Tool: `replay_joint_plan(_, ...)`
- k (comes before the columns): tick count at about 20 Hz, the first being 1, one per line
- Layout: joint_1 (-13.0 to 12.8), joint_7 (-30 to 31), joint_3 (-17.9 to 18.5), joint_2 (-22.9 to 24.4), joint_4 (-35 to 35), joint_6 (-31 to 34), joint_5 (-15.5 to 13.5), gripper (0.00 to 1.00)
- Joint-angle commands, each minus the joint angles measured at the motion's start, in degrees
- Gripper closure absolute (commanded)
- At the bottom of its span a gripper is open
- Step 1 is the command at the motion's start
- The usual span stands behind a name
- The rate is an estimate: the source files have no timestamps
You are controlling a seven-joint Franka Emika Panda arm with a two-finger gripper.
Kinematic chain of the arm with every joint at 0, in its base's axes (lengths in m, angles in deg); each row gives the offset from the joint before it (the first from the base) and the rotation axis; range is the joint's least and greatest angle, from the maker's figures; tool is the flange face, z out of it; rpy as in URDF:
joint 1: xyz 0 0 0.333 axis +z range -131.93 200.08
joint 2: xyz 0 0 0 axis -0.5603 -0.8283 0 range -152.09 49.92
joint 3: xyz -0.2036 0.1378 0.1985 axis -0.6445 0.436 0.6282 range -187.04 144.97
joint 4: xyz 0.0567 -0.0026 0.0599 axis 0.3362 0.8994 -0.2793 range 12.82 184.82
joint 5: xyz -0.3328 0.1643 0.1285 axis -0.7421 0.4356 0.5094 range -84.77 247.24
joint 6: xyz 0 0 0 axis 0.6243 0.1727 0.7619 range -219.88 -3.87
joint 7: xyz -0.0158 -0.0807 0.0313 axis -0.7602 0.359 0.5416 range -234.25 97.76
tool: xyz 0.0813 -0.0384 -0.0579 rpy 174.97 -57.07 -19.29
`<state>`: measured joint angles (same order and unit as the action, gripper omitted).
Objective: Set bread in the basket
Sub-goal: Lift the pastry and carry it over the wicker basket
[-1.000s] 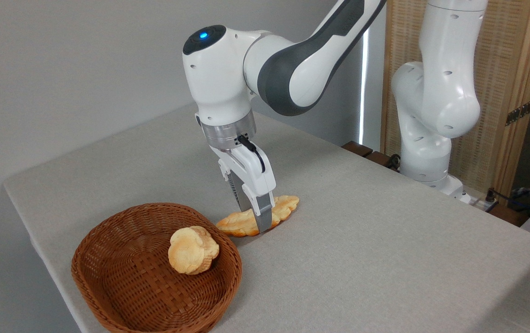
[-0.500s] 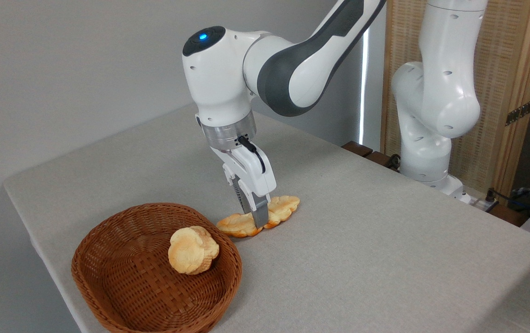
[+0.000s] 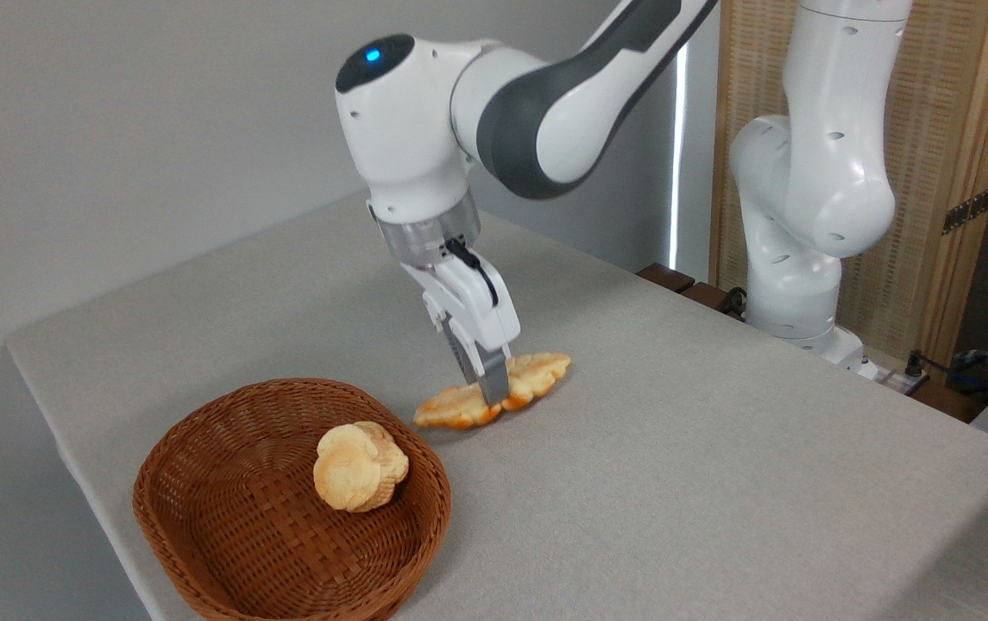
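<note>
Tool (image 3: 494, 392): two-finger, pointing down with a slight tilt, pinching the bread across its middle. The near finger (image 3: 494, 379) crossed the front of the loaf; the far one was hidden behind it.

Bread (image 3: 537, 379): long braided golden loaf with browned ridges, held in the tool. Right end raised, left end lower and close to the counter; whether that end touched the surface could not be told. A shadow lay under it. Located just right of and behind the basket, outside it.

Arm (image 3: 424, 147): white with dark grey joint, blue light lit on the wrist housing, reaching in from the upper right; base stood at the counter's far right edge.

Basket (image 3: 200, 552): oval, shallow, reddish-brown wicker, at the near left of the counter.

Bun (image 3: 360, 466): small, round, lumpy, pale gold, leaning against the basket's right inner wall.

Counter (image 3: 718, 483): covered in light grey cloth.

Background: grey wall at left, wood-framed woven screen (image 3: 951, 172) at right.
</note>
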<state>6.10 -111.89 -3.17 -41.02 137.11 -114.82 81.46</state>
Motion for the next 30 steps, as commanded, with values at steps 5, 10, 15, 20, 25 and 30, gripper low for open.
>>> replay_joint_plan(5,-0.2,0.0,-2.5,3.3,-8.0,6.2,-4.1,0.74)
replay_joint_plan(10,0.5,-0.1,-1.9,1.7,-11.4,-2.4,-7.9,0.74)
replay_joint_plan(15,0.5,0.0,-1.1,-2.6,-11.4,-16.3,-8.4,0.72)
replay_joint_plan(20,0.5,0.1,0.2,-5.8,-11.4,-24.9,-13.3,0.54)
replay_joint_plan(25,0.5,0.1,0.2,-8.3,-11.4,-32.1,-17.4,0.04)
replay_joint_plan(30,0.5,0.1,0.2,-9.1,-11.4,-32.1,-17.2,0.00)
